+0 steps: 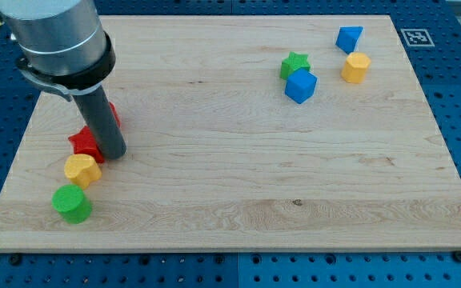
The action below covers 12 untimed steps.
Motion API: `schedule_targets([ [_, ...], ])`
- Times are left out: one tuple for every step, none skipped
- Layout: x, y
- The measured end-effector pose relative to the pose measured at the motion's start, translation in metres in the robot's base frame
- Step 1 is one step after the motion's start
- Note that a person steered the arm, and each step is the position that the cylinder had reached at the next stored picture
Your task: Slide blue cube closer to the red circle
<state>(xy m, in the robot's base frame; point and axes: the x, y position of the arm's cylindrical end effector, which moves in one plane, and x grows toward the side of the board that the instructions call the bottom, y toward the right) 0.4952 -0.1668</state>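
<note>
My tip [112,154] sat near the board's left edge, well apart from the blue cube [301,86].

No pincer ended the arm, only a rod holding nothing. The blue cube lay toward the top right corner, touching the green star [294,63]. The red circle [114,114] was mostly hidden behind the rod, beside the red star [84,143].

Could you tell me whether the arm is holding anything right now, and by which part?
Nothing is held; there are no jaws. My tip rests beside the red star, far from the blue cube.
</note>
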Motion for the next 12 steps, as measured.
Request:
schedule_targets([
  [0.0, -0.001],
  [0.0, -0.006],
  [0.0, -0.007],
  [0.0, 0.018],
  [0.0, 0.094],
  [0.0, 0.162],
  [0.0, 0.225],
  [0.0, 0.274],
  [0.0, 0.274],
  [-0.024, 0.288],
  [-0.063, 0.316],
  [-0.119, 0.331],
])
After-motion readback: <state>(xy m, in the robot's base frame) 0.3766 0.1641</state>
